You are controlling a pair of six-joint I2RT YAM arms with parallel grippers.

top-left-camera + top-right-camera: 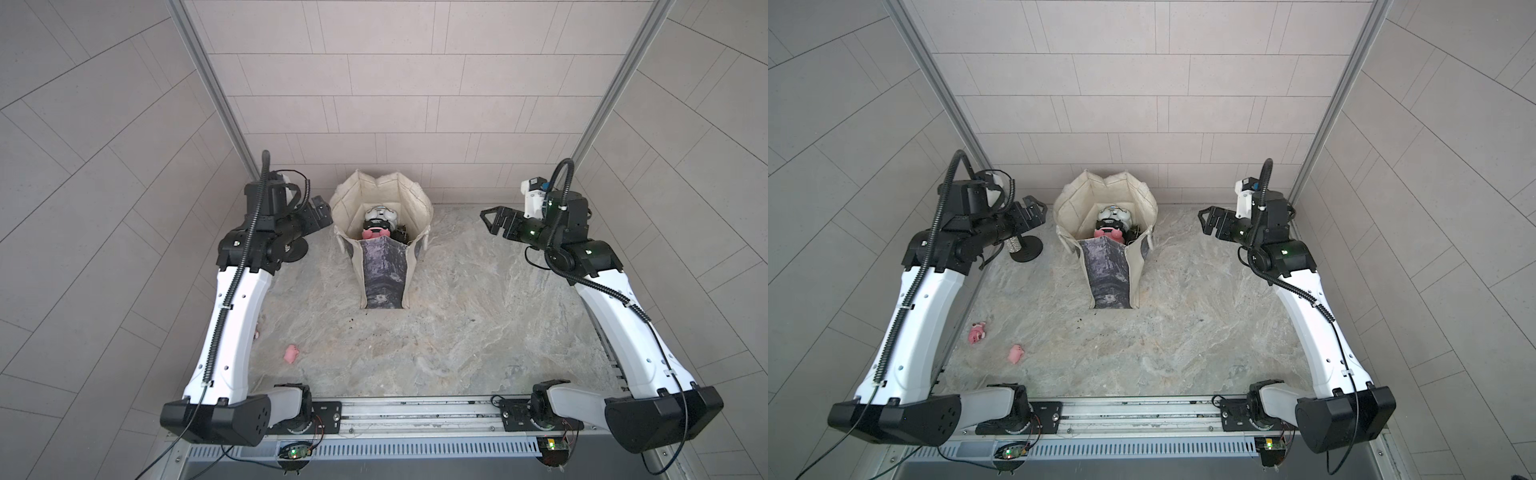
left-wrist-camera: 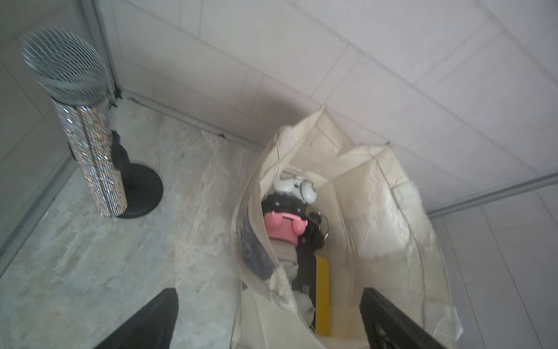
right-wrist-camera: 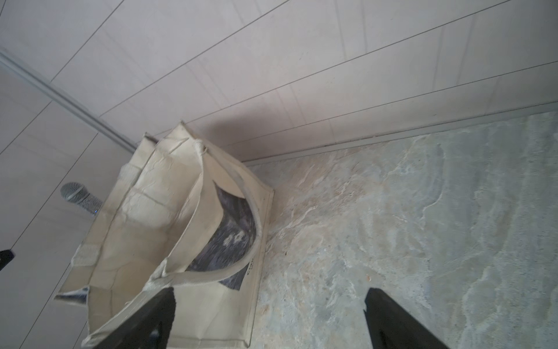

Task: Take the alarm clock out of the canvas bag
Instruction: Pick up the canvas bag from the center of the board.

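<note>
Approach step: hovering either side of bag with left gripper and right gripper spread wide, empty (clock down inside, toward the back). Next: reach in through the mouth, close on clock without snagging canvas.

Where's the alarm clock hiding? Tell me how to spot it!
Find the cream bag standing open by the back wall. Look inside: the clock sits on the wall side of a pink toy. It alone is silvery-white with two round bells.
</note>
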